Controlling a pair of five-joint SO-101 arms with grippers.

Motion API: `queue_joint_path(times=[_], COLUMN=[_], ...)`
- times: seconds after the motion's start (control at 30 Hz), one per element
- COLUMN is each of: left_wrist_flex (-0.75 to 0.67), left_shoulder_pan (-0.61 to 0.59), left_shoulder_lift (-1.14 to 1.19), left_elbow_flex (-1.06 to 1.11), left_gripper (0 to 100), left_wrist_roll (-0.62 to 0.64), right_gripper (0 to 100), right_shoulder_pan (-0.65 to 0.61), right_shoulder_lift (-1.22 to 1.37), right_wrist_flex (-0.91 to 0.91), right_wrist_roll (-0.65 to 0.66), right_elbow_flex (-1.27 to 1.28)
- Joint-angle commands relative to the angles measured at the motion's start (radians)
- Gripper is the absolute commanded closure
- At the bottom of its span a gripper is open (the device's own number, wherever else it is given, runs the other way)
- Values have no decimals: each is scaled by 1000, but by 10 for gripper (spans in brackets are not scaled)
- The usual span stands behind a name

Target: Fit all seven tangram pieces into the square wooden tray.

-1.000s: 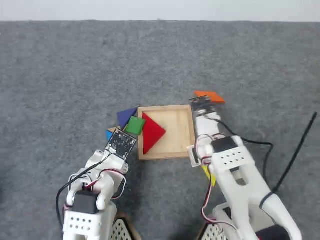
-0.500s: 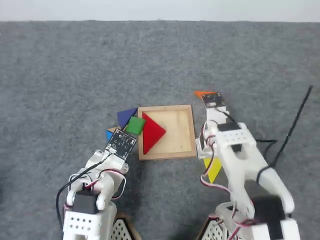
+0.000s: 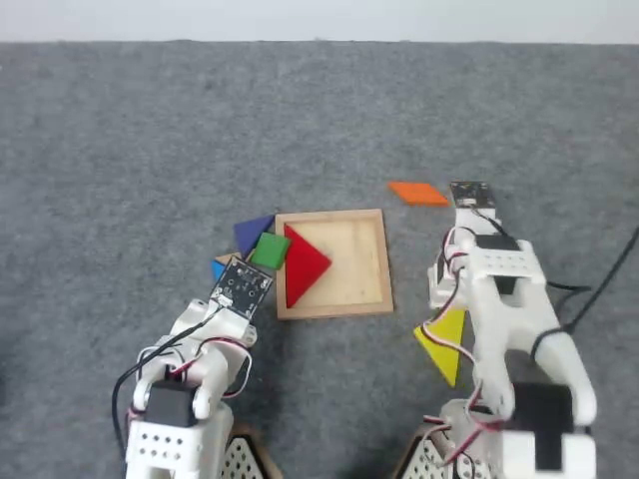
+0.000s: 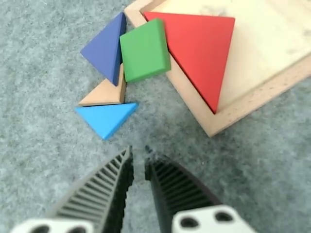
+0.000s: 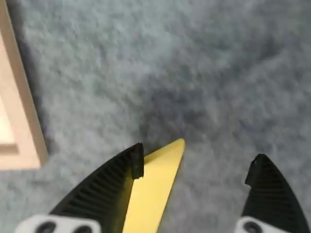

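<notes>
The right half of the square wooden tray [image 3: 355, 249] lies bare and open from above, while its left edge is crowded by the large red triangle [image 3: 304, 264], the green square [image 3: 270, 249] lying across the rim, and the dark blue triangle [image 3: 252, 234], tan triangle [image 4: 104, 94] and light blue triangle [image 4: 106, 117] clustered just outside.

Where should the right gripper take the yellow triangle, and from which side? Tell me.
Probably from straight above: the yellow triangle lies flat on the carpet, so only its thin edges give purchase. Pinch across the narrow tip nearest the open right gripper.
</notes>
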Motion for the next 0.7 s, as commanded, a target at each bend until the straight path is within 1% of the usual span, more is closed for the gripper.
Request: queue_joint_path(times=[0.0,0.07,0.13,0.23,0.3,0.47,0.67], left_wrist_flex=[6,6,6,6,6,6,6], left_shoulder_pan=[-2,-2,-2,-2,-2,-2,-2], left_shoulder_lift=[-5,-5,-5,-5,-5,-5,-5], left_elbow_flex=[-8,-8,-8,-8,-8,-8,-8], left_gripper=[958,958,958,958,958,958,958], left_wrist_roll=[3,3,3,3,3,3,3], right_gripper=[667,667,667,667,667,667,667], right_shoulder_pan=[-41,-65,-104,-196,-216,-278,-282], right_shoulder_lift=[-189,-283,-352,-400,-397,-303,-94], right_wrist_flex=[125,142,131,111,101,87,15], right_wrist_roll=[8,21,71,132,153,158,155], right_elbow_flex=[-31,0,64,167,178,180,180])
